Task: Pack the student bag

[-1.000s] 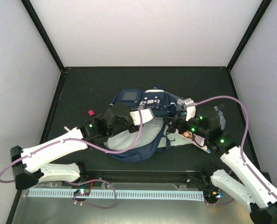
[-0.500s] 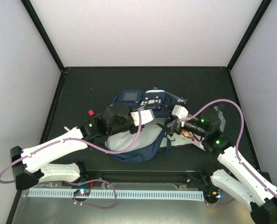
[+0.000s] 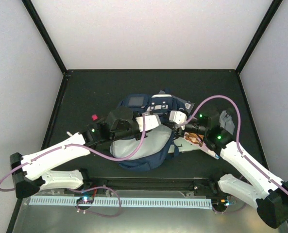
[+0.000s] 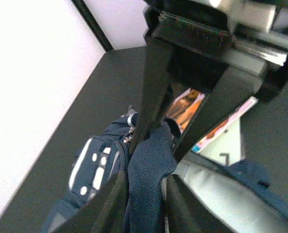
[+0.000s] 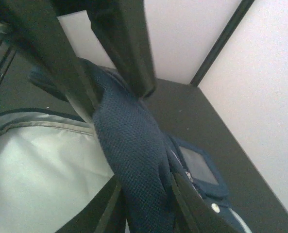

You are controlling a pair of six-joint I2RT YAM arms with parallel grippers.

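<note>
Backpack (image 3: 143, 145) lies mid-table (image 3: 85, 92) between the arms. Its long axis runs away from the bases, with the pocket end far and the open mouth showing pale lining near.

Both tools meet at the right rim of the mouth. Left gripper (image 3: 157, 121) and right gripper (image 3: 167, 122) face each other on one fold of navy rim fabric (image 4: 151, 160). Each has its jaws drawn in against that fold, with fabric filling the gap.

A booklet (image 3: 194, 139) lies just beside the backpack's right side. It is nearer the right arm, which is probably the one to fetch it.
</note>
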